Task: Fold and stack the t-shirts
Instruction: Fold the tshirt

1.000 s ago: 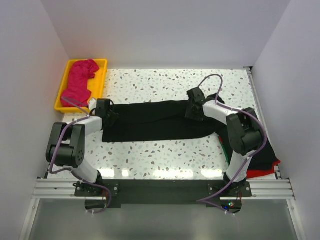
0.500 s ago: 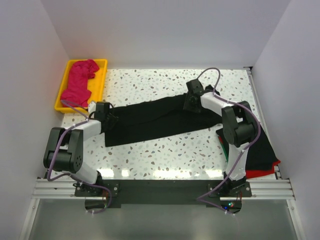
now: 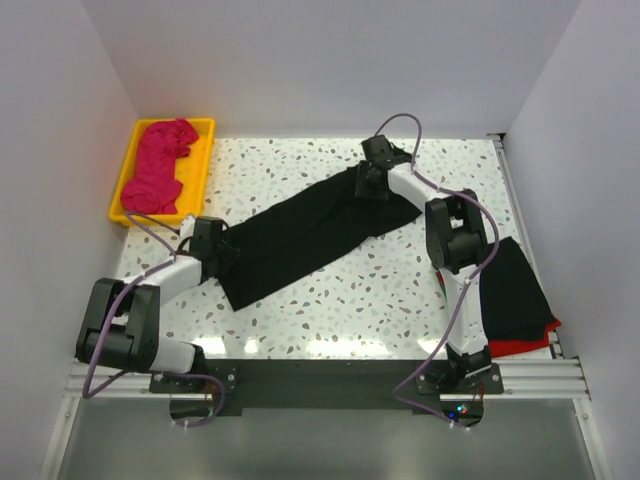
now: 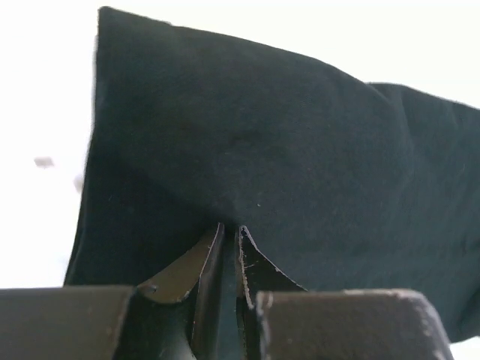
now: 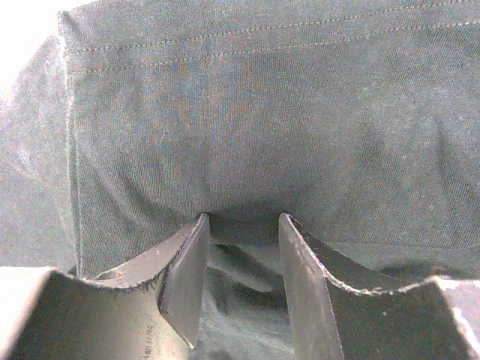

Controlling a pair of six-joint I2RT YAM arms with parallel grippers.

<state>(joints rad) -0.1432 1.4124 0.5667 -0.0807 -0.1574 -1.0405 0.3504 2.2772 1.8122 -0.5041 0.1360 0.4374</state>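
A large black t-shirt point(image 3: 310, 235), folded into a long strip, lies slanted across the table from near left to far right. My left gripper point(image 3: 222, 260) is shut on its near-left end; in the left wrist view the jaws point(image 4: 229, 225) pinch the black cloth point(image 4: 262, 135). My right gripper point(image 3: 368, 186) holds the far-right end; its jaws point(image 5: 244, 216) stand a little apart with bunched black cloth point(image 5: 262, 112) between them. A magenta-pink t-shirt point(image 3: 160, 165) lies crumpled in the yellow tray. A black t-shirt point(image 3: 515, 295) lies on a red one point(image 3: 528, 346) at the near right.
The yellow tray point(image 3: 203, 170) sits at the far left corner. White walls close in the table on the left, back and right. The right arm's cable point(image 3: 400, 125) loops above the far end of the shirt.
Both grippers have dragged the black shirt. The right end moved away toward the back, the left end came nearer, so the strip turned from level to slanted.
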